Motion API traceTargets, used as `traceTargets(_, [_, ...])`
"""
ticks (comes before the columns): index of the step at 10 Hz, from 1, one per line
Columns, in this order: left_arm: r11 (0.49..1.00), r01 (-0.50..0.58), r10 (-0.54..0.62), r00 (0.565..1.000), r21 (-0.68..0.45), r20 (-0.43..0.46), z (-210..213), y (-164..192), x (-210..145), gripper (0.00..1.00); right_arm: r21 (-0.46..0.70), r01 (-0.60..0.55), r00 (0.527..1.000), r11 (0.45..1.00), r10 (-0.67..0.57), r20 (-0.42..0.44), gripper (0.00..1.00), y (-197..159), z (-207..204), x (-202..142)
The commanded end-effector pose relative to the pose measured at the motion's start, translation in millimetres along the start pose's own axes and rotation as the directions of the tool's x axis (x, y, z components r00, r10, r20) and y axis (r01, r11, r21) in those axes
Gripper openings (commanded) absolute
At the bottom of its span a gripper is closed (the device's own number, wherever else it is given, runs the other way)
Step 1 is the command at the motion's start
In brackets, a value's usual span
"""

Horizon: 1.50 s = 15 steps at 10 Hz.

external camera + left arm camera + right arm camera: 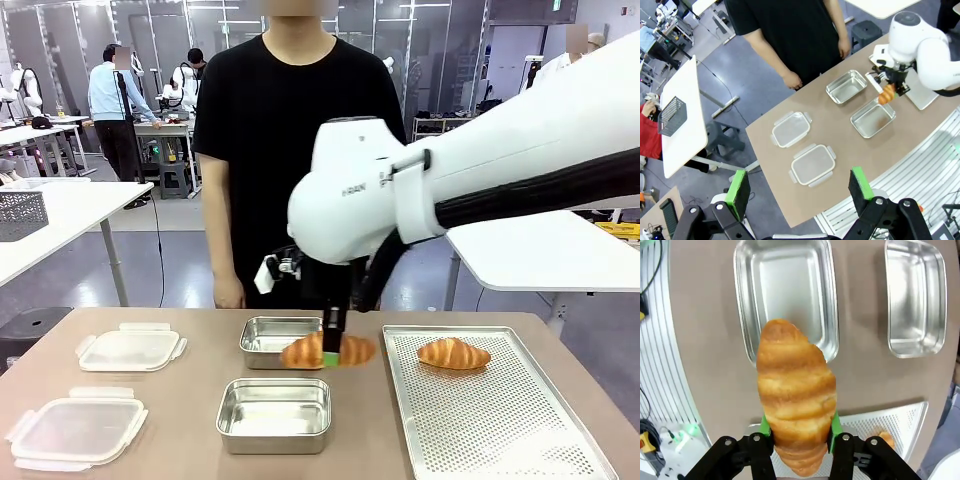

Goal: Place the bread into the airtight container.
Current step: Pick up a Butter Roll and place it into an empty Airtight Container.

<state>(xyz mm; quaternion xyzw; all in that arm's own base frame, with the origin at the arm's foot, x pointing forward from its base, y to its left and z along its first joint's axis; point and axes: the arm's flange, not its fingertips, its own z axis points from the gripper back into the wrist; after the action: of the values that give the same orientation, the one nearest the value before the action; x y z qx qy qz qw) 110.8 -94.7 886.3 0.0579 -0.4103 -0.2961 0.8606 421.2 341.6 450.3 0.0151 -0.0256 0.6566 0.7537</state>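
Golden croissant (pixel 300 352) hangs clamped in the right gripper (pixel 332 354) above the worktop's middle, just off the tray (pixel 500 440); the carry to the near container (pixel 274 413) is in hand. From the left wrist, the left gripper (pixel 799 186) gapes empty, high beyond the worktop's corner. From the right wrist, the croissant juts past the green pads (pixel 835 422), overlapping that container's tray-side rim. Next, I judge: centre it, lower, release.

The right arm (pixel 530 130) is smooth white, with a black sleeve (pixel 540 195) along its 6 o'clock side; the right tool (pixel 800 429) is black with green pads (pixel 835 425).
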Motion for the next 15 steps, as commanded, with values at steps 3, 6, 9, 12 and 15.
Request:
traceTargets(3, [1.0, 0.004, -0.004, 1.0, -0.004, 0.023, 9, -5, -3, 1.0, 0.022, 0.053, 0.998, 0.998, -0.053, -0.016, 0.48, 6, -35, 54])
traceTargets(6, [1.0, 0.004, -0.004, 1.0, -0.004, 0.023, 9, -5, -3, 1.0, -0.008, 0.112, 0.994, 0.994, -0.113, -0.015, 0.48, 17, -69, 69])
traceTargets(9, [1.0, 0.004, -0.004, 1.0, -0.004, 0.023, 9, -5, -3, 1.0, -0.013, 0.111, 0.993, 0.994, -0.112, -0.027, 0.48, 28, -92, 80])
traceTargets(12, [1.0, 0.004, -0.004, 1.0, -0.004, 0.023, 9, -5, -3, 1.0, -0.015, 0.11, 0.994, 0.994, -0.11, -0.004, 0.52, 29, -95, 77])
traceTargets(15, [1.0, 0.004, -0.004, 1.0, -0.004, 0.023, 9, -5, -3, 1.0, -0.006, 0.099, 0.995, 0.995, -0.099, 0.001, 0.67, 28, -98, 79])
